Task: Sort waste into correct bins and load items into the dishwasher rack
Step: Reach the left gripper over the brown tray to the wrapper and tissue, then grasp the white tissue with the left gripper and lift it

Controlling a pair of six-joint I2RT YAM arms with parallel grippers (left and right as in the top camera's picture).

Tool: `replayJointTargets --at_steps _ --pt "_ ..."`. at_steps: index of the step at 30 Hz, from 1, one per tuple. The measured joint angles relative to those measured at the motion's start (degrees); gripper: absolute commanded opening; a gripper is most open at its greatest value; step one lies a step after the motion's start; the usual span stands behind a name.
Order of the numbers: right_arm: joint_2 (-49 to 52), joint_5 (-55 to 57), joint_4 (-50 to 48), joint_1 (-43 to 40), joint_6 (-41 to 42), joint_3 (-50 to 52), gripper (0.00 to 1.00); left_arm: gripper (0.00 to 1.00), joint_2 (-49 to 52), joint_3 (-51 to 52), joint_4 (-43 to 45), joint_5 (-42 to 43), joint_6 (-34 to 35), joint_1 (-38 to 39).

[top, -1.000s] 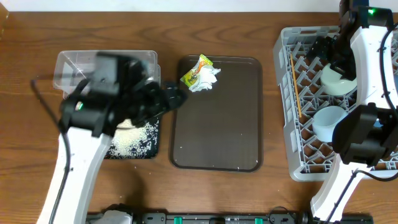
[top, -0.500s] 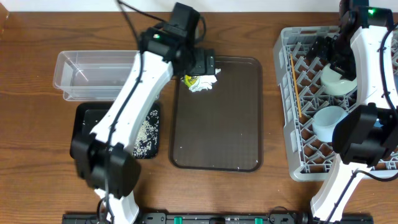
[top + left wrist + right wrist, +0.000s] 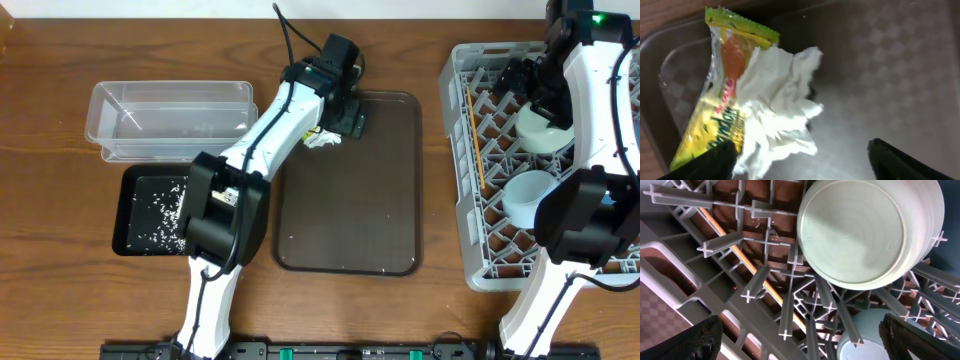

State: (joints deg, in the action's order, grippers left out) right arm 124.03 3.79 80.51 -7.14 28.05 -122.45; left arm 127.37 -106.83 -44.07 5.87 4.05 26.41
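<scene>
We've got the clear rectangular plastic tub (image 3: 170, 120) far left, with the shallow black rectangular tray (image 3: 128, 200) just before it and loose white rice grains (image 3: 162, 207) inside that. Right of them, the dark brown serving tray (image 3: 350, 210) carries a crumpled yellow-green snack wrapper (image 3: 715, 125) and a crumpled white tissue (image 3: 780, 110), touching. Far right, the large square grey plastic crate (image 3: 455, 200) holds 2 pale mint bowls (image 3: 870, 230) and a thin wooden stick (image 3: 474, 140).

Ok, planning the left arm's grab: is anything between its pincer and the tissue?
Nothing visible is. The open left pincer hangs just above the tissue, which lies against the wrapper on the brown tray.

Yellow-green wrapper (image 3: 715, 125), white tissue (image 3: 780, 110), checker-patterned dark brown tray (image 3: 890, 75).
</scene>
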Motion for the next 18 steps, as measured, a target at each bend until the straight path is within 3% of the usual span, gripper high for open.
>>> replayJointTargets --at_steps 7,18 --pt "0.0 0.0 0.0 0.0 0.0 0.0 0.99 0.84 0.8 0.0 1.7 -6.5 -1.2 0.0" --pt "0.0 0.0 0.0 0.0 0.0 0.0 0.99 0.83 0.8 5.9 6.3 -8.2 -1.3 0.0"
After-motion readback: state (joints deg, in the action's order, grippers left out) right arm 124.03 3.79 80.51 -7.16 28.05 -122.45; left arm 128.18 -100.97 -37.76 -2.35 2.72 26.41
